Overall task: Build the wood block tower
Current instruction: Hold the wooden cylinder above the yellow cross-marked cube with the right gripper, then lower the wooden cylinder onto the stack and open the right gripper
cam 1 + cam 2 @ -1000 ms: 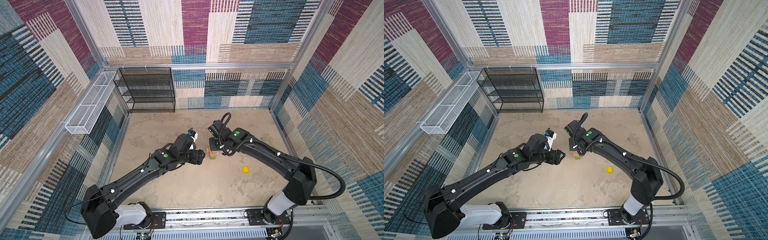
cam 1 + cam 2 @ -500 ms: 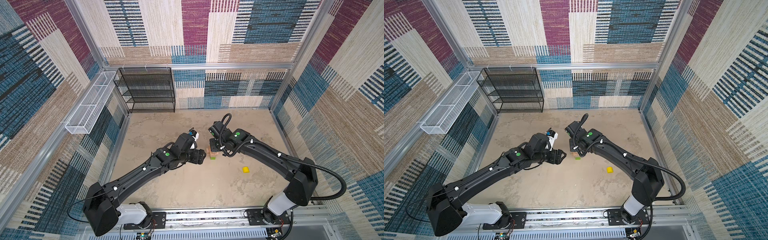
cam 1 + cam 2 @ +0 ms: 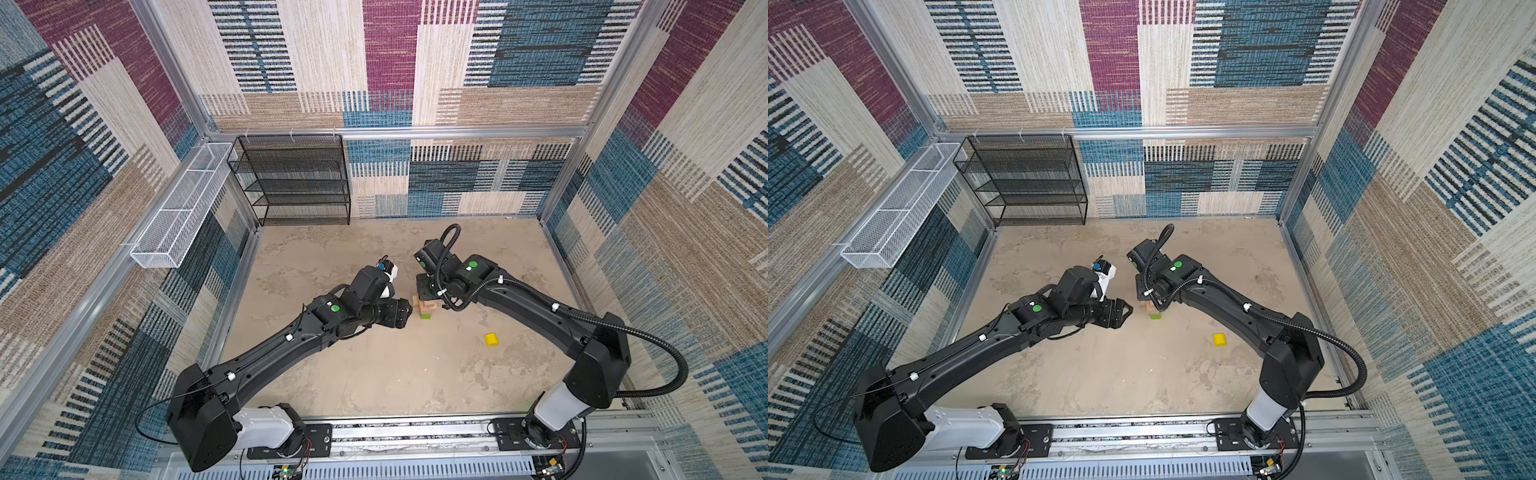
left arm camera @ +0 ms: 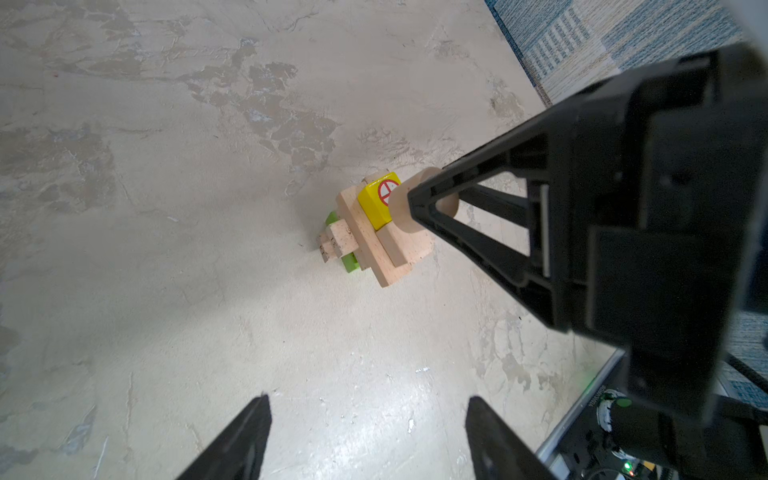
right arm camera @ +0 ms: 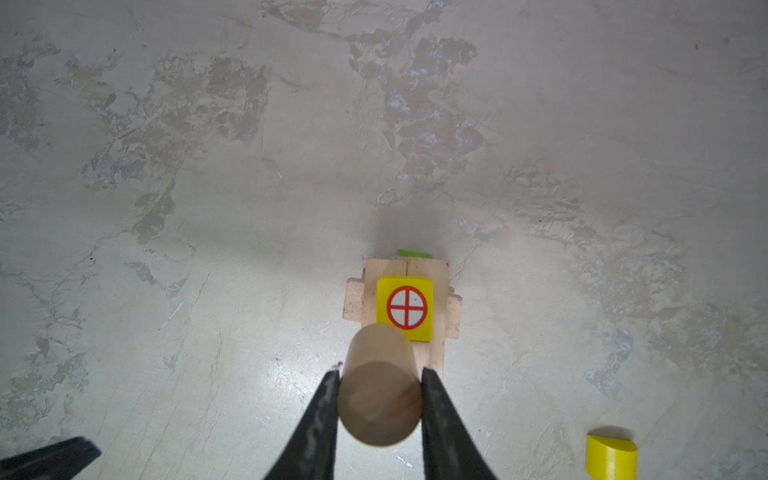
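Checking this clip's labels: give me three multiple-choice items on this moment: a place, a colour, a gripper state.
1. Where is the loose yellow wooden piece relative to the wood block tower? A on top of it; B apart from it, on the bare floor; C leaning against it.
2. The tower's lowest block is: A green; B red; C blue.
3. The right gripper is: A open; B shut on a tan wooden cylinder; C shut on a red ball.
Key: 1 B, it lies alone on the floor; 2 A, green shows beneath the tan wooden bricks; 3 B, its jaws press the cylinder's sides.
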`<control>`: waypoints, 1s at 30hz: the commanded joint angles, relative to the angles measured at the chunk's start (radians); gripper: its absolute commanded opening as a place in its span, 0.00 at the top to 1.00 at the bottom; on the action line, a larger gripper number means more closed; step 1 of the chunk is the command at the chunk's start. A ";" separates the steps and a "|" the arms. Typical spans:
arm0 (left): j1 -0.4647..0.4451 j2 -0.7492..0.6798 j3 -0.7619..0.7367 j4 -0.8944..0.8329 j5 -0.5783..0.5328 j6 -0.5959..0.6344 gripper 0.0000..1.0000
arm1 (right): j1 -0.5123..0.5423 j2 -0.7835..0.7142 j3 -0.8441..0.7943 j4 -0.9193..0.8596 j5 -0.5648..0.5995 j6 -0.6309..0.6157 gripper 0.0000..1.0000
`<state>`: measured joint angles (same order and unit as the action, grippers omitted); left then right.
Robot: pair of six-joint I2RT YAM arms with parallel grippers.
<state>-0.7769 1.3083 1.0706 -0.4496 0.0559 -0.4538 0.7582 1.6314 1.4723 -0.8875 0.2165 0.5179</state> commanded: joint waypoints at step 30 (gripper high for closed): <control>0.011 -0.022 -0.017 0.031 0.002 -0.022 0.22 | 0.001 0.042 0.022 -0.045 0.047 0.027 1.00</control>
<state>-0.7662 1.2877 1.0569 -0.4404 0.0578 -0.4686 0.7582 1.6707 1.4822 -0.9352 0.2382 0.5343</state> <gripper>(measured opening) 0.784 0.315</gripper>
